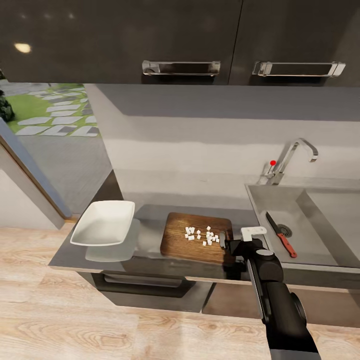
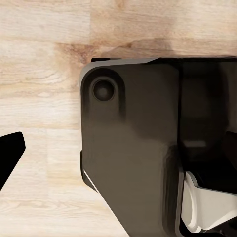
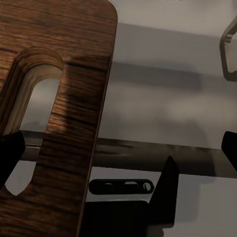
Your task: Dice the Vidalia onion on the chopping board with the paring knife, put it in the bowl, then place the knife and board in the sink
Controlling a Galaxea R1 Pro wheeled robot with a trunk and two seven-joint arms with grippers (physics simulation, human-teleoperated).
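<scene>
From the head camera I see the long grey countertop [image 1: 150, 240] under the dark wall cabinets [image 1: 125, 40], and at its right end the steel sink [image 1: 320, 220] with the chrome tap [image 1: 295, 155] and its red knob. The right arm [image 1: 280, 305] reaches up from the lower edge of the picture to the right end of the chopping board [image 1: 195, 239], which lies on the counter between the bowl [image 1: 104, 223] and the sink. The white square bowl stands at the left end of the counter, just beside the board, and I see nothing inside it. On the right half of the board lies the diced onion [image 1: 202, 236], a loose group of small white cubes. The paring knife [image 1: 281, 234] rests inside the sink basin, near the round drain, with the red handle toward me. The right gripper [image 1: 226, 243] is at the board's right edge; in the right wrist camera its two dark fingertips [image 3: 10, 153] stand wide apart, one beside the slot-shaped handle hole [image 3: 29, 118], and I cannot tell if they touch the wood. In the left wrist camera I see wooden floor [image 2: 44, 49] and a dark part of the robot; one dark fingertip [image 2: 9, 153] shows at the picture's edge, and how far that gripper is open I cannot tell.
</scene>
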